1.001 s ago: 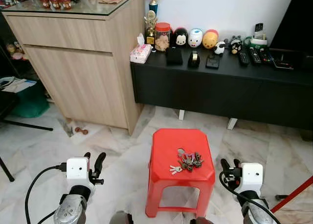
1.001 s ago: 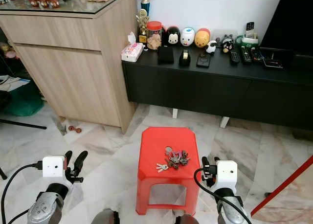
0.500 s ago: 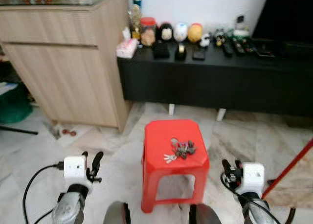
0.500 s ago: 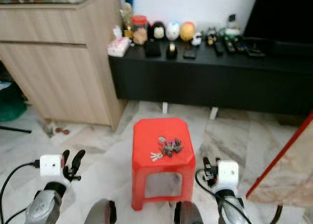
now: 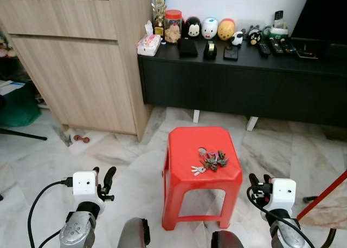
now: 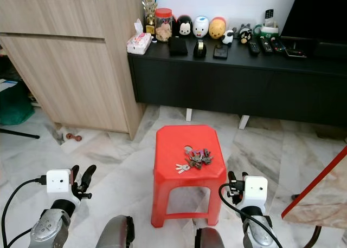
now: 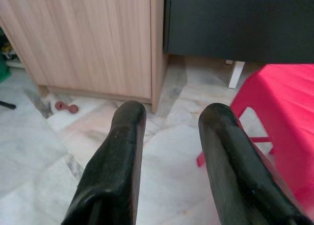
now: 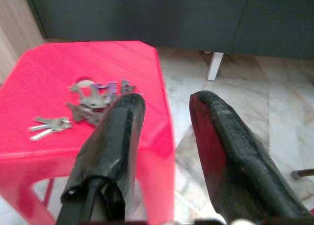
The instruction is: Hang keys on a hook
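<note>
Keys (image 5: 210, 161) untouched on red stool (image 5: 187, 145), camera view steadier than before

Home living rm: TV console (image 5: 244, 80); remotes (image 5: 271, 46)

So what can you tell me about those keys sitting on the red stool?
The keys are a bunch of silvery metal keys, one with a darker head, lying flat and splayed on the top of the red plastic stool, toward its right front part. A large ring sticks out at the far end, and a small pair lies slightly apart at the near left. Only the stool touches them.
</note>
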Controlling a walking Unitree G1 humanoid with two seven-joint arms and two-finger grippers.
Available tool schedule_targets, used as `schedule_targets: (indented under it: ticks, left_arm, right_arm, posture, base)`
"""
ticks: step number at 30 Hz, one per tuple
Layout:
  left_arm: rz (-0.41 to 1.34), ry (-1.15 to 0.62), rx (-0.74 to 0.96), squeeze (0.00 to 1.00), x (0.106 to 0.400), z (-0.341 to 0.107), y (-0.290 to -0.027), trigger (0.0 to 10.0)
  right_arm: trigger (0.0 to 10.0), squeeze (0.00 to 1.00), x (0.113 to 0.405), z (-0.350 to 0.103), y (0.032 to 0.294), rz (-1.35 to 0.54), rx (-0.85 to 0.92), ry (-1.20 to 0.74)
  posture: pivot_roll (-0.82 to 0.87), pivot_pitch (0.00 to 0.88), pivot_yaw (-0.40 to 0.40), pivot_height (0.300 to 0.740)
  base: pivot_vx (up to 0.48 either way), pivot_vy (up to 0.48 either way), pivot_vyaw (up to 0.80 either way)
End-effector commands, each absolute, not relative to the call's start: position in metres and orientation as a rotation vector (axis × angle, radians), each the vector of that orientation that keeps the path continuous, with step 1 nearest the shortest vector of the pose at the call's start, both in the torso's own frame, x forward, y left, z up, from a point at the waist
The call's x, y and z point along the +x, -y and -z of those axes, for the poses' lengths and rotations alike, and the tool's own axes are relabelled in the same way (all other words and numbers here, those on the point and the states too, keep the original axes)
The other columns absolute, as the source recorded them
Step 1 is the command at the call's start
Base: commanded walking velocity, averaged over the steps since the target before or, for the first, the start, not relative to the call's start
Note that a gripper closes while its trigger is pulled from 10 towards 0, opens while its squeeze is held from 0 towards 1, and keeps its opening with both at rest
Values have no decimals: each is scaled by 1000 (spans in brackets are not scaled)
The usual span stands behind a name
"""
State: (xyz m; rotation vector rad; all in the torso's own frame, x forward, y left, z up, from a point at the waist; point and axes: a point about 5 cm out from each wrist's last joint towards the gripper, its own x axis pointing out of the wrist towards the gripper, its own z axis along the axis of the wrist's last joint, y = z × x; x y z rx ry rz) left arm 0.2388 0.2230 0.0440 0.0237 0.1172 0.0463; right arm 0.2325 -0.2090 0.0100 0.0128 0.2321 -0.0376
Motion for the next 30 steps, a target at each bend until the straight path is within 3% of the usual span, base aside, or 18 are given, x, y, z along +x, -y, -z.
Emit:
schedule_targets:
  ticks: [1, 25, 30]
  left_arm:
    - [-46, -122, 17, 0, 240, -45, -223, 10000]
    - [-12, -126, 16, 0, 244, -46, -221, 10000]
    - [-8, -130, 8, 0, 248, -46, -220, 10000]
  right_arm:
    - [10000, 0, 231, -8, 211, 45, 15, -240]
    - [10000, 0, 233, -7, 205, 7, -4, -243]
    - [10000, 0, 234, -10, 205, 7, -5, -220]
  posture:
    - [-50, 30, -2, 612]
    - [-51, 28, 2, 612]
    - [-64, 27, 11, 612]
  base:
    - [0, 0, 0]
    - [0, 0, 0]
    - [0, 0, 758]
